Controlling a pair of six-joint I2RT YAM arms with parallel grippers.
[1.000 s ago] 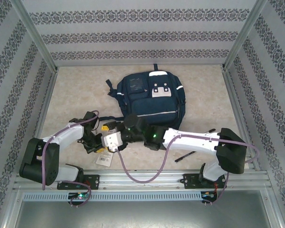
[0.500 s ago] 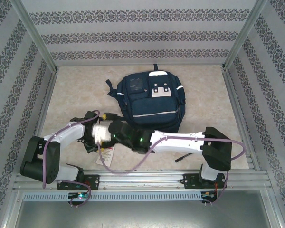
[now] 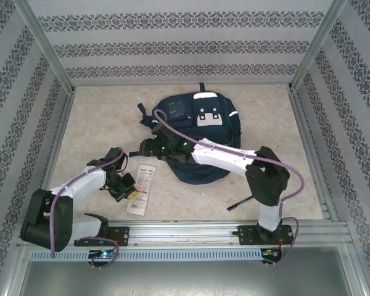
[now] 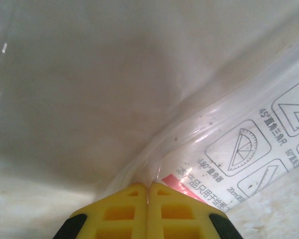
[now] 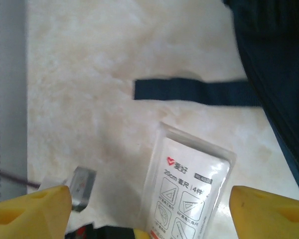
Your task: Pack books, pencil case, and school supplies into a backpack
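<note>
The left end effector (image 4: 148, 193) pinches the edge of the white packet (image 3: 142, 190), probably steadying it for the wide-open right end effector (image 5: 149, 204) above.

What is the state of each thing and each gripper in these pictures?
Backpack: lies flat, front patch up.
White packet: on the table, one edge pinched.
Black pen: lies on the table, untouched.
Left gripper: shut on the White packet.
Right gripper: open, holds nothing.

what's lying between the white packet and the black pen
Nothing: in the top external view the stretch of table between the white packet and the black pen is bare.
</note>
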